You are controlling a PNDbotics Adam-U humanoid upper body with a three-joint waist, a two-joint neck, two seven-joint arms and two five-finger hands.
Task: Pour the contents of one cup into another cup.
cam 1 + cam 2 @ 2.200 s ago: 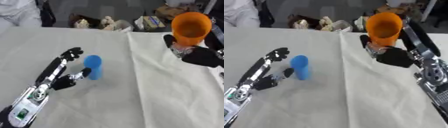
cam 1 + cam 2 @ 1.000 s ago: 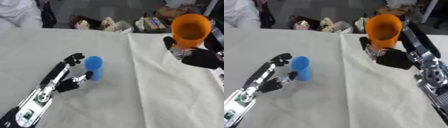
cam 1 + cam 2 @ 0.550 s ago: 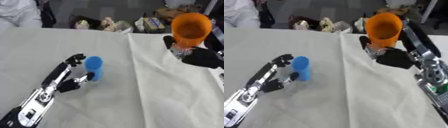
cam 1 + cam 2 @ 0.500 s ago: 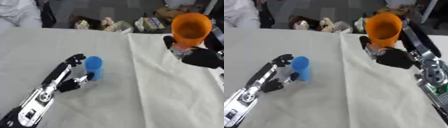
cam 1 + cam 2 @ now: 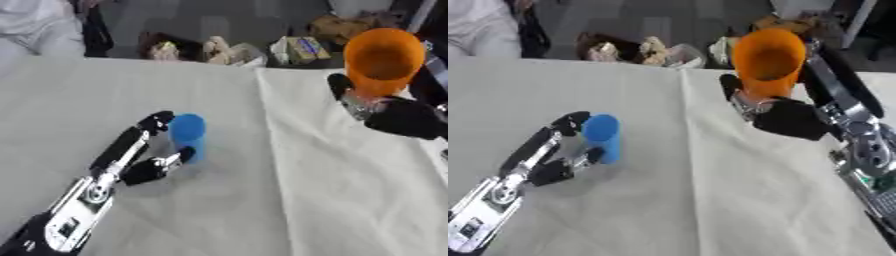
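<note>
A small blue cup (image 5: 188,135) stands upright on the white cloth, left of centre. My left hand (image 5: 140,157) has come up from the lower left and brackets the cup, fingers behind its top and thumb against its base, without being curled round it. My right hand (image 5: 794,117) holds an orange cup (image 5: 768,60) raised at the upper right, its mouth turned toward the camera. It looks empty; what is inside the blue cup does not show.
A seam (image 5: 271,150) runs down the cloth between the two cups. Beyond the table's far edge lie soft toys and boxes (image 5: 219,50). A person in white (image 5: 35,25) sits at the far left corner.
My left hand has slid forward to the blue cup until its fingers and thumb reach it. The orange cup and right hand have stayed in place.
</note>
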